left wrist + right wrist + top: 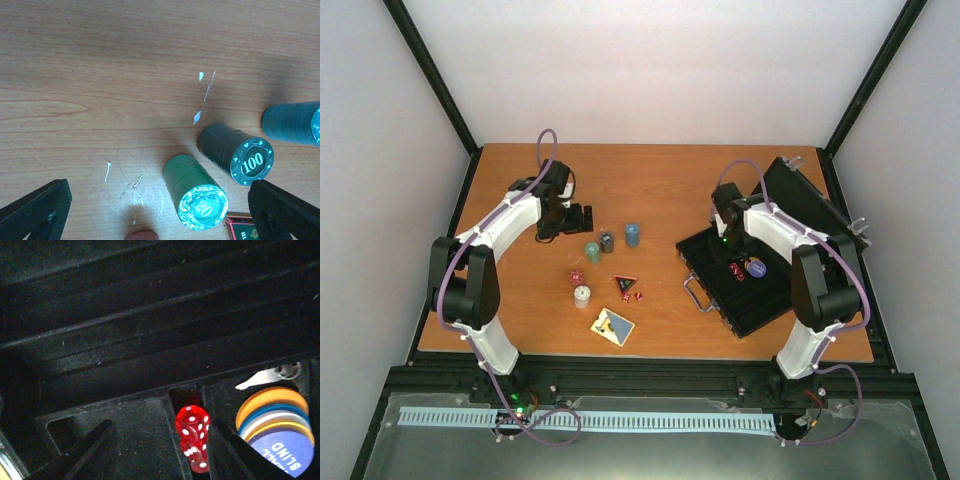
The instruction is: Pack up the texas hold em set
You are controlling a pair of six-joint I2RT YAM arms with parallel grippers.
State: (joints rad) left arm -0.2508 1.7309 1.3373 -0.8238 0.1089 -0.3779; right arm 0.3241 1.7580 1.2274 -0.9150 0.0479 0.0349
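Left wrist reads 100 on chip stack point(235, 152); overhead apparently cannot.

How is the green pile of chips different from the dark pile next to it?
The green pile is bright green and its top chip says 50; the dark pile is nearly black and says 100. The dark pile stands nearer the blue pile than the green pile does. Both are round stacks standing upright on the wooden table.
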